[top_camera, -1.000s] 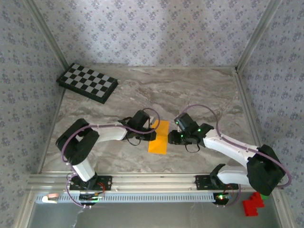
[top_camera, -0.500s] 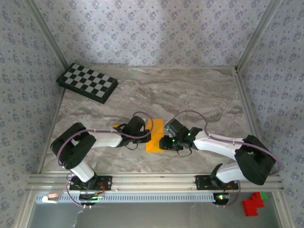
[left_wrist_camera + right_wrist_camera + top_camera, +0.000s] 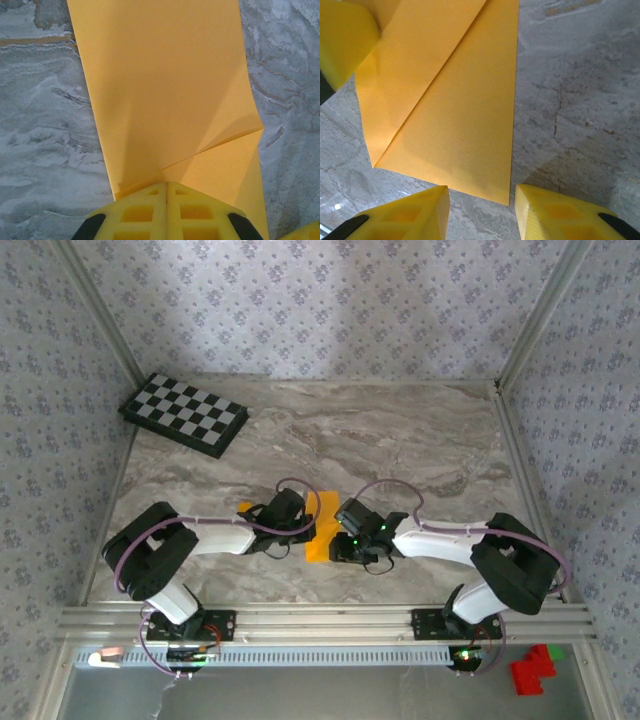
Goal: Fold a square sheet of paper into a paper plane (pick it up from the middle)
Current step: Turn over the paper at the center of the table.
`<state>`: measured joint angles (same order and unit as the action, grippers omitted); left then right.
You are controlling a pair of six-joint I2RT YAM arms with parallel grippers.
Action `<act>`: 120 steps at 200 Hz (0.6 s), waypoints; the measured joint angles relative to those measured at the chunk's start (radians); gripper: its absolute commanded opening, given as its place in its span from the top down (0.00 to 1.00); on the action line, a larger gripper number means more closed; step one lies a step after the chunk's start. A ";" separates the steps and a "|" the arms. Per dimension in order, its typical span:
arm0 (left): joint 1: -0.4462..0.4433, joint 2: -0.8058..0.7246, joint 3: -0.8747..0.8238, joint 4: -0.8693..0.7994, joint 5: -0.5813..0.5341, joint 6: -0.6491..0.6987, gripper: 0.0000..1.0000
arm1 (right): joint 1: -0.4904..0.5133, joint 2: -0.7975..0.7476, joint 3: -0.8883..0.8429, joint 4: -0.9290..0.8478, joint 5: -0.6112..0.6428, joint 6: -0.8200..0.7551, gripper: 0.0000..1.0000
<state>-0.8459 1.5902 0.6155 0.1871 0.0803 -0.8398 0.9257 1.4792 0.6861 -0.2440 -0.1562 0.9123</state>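
Note:
The square sheet of paper [image 3: 323, 527], orange-yellow and folded narrow with a diagonal flap, lies flat on the marble table between both grippers. In the left wrist view the paper [image 3: 165, 85] stretches away from my left gripper [image 3: 166, 185], whose yellow fingers are shut with their tips together on the paper's near end. I cannot tell whether a layer is pinched. My right gripper [image 3: 480, 205] stands open at the paper's [image 3: 455, 125] other side, one finger [image 3: 420, 212] left and one right of its near corner. The left finger [image 3: 342, 40] shows there, just off the paper's edge.
A black-and-white checkered board [image 3: 185, 415] lies at the far left corner. A small orange patch shows by the left arm. Metal rails border the table [image 3: 420, 440], and a red object [image 3: 533, 668] lies off its near right edge.
The right gripper has moved inward and nearer, closing in on the paper. The paper now looks narrower and sits slightly further left. The left fingers closed fully.

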 measured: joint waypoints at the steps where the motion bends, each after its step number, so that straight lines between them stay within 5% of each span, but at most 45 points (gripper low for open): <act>1: 0.000 0.000 0.000 0.000 0.000 0.000 0.97 | 0.000 0.000 0.000 0.000 0.000 0.001 0.60; 120: 0.000 -0.005 -0.006 0.004 -0.003 0.000 0.97 | 0.013 0.007 0.048 -0.021 0.049 0.005 0.61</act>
<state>-0.8455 1.5852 0.6094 0.1909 0.0772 -0.8394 0.9390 1.4864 0.7341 -0.2653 -0.1074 0.9169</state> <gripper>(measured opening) 0.048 0.386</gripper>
